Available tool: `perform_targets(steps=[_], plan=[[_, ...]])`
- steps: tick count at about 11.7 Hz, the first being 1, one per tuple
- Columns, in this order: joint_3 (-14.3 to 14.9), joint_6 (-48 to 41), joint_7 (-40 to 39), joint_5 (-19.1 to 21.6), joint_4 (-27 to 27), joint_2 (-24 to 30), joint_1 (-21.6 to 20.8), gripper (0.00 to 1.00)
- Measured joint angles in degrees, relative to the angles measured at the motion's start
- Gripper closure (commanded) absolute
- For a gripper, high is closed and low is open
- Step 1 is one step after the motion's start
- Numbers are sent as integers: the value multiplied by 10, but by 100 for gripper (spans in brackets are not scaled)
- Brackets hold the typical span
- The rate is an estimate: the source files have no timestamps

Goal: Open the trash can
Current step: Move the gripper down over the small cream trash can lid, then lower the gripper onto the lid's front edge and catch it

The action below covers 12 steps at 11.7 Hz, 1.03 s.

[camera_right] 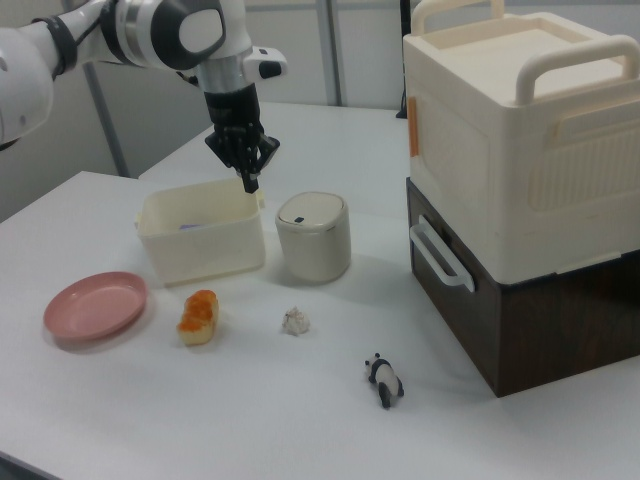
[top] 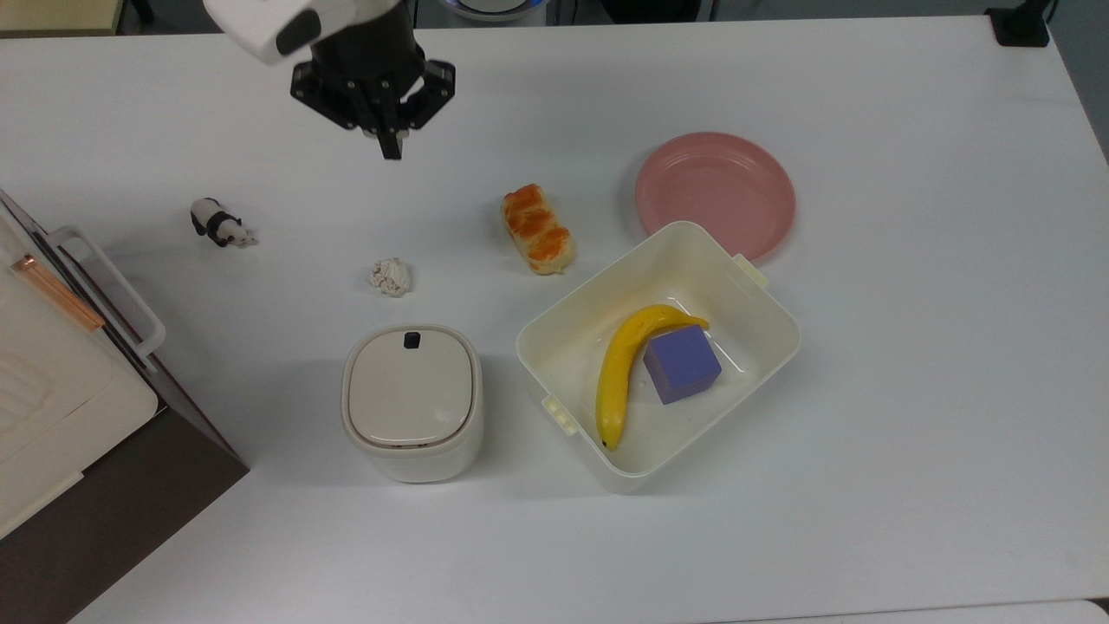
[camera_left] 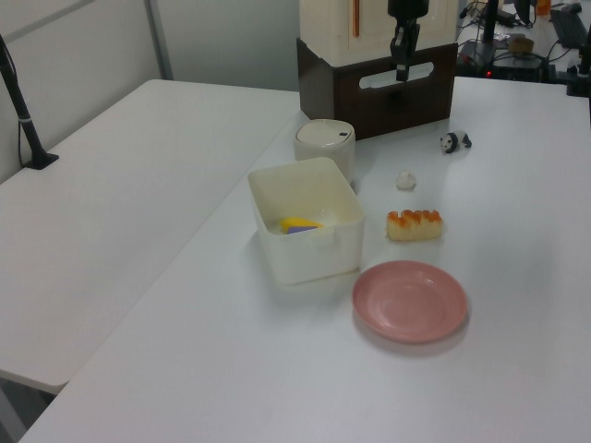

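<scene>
Going by the top view's left to right: a big cream-and-dark-brown appliance with a white bar handle (top: 82,347) sits at the table's left edge. Just to its right, a small black-and-white toy panda (top: 221,224) stands alone on the white tabletop (top: 910,390).

Next comes the black two-finger gripper (top: 390,149), hanging above the far side of the table. Its fingers are pressed together into a single point, clenched on nothing, aimed down at bare table. In the right view the gripper (camera_right: 249,182) appears in front of the tub's rim, up off the table.

Nearer the camera in the top view lies a small crumpled ball of white paper (top: 391,276), and just below it stands the small cream-white rounded-square plastic trash can (top: 412,400). Its flat beige lid (top: 412,390) lies flat and closed, with the small black button (top: 411,340) on the edge facing the paper ball. The gripper is well apart from it.

Further right, a glazed orange bread roll (top: 538,229) lies on the table. Beside the trash can is a large cream rectangular plastic tub with side clips (top: 563,334), holding a yellow banana (top: 622,371) that touches a purple cube (top: 682,364). A round pink plate (top: 716,192) sits just behind the tub.
</scene>
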State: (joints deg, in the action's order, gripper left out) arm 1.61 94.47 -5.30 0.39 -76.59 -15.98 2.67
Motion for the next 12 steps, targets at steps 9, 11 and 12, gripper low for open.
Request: perform_targets(steps=[9,11,12], plan=[[-2,164,71,-78,90,-152,-27,100],[-2,171,81,-97,92,-162,-34,100],[-2,171,82,-105,92,-164,-36,100]])
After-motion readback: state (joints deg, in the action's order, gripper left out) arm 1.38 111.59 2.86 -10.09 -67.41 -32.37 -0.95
